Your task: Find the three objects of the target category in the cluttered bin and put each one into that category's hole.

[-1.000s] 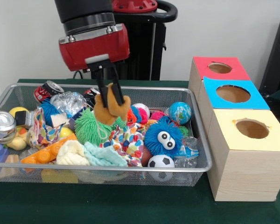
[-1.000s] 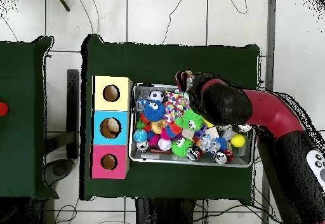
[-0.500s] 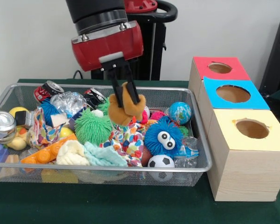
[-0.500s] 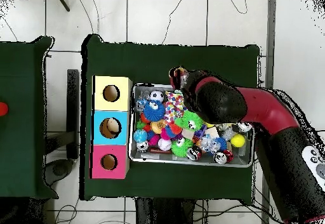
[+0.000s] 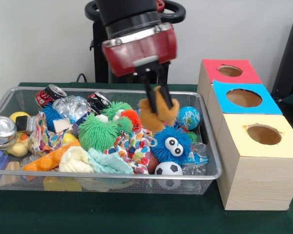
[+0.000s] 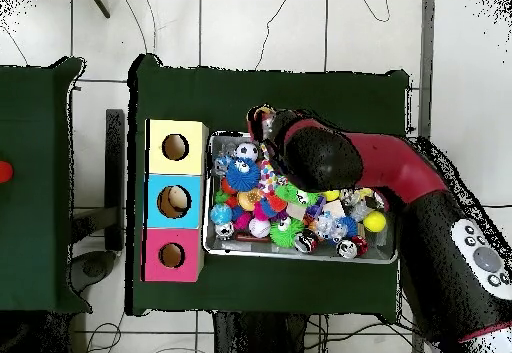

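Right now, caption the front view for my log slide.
Black two-finger gripper holds brown plush toy above cluttered silver wire-mesh basket.

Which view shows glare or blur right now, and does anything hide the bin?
Front view: even light, bright glare on the silver can end, gripper and its brown plush toy blurred. Overhead view: the arm covers much of the wire bin, several toys still recognisable.

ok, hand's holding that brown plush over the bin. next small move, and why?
Probably keep hold and carry it right, toward the boxes: the hand is shut on a brown plush toy, not a can. It hangs above the wire bin, so opening there drops it back in. Crushed cans show at the bin's far corner.
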Controlling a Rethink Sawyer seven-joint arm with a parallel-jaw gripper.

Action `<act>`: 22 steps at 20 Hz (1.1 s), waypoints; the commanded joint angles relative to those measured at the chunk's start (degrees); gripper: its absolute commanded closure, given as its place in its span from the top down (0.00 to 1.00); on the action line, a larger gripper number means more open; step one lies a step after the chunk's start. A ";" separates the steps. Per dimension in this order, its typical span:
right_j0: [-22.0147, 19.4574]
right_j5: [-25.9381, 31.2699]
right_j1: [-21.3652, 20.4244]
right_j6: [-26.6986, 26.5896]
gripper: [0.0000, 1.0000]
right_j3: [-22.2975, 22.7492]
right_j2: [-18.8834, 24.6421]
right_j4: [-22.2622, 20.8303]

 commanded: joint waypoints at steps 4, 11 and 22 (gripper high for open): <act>2.38 9.85 0.72 1.20 0.00 2.70 -3.16 1.31; 2.26 13.73 -1.75 2.51 0.00 5.22 -2.68 4.34; 3.58 15.37 -3.01 4.01 0.00 6.69 -3.76 5.60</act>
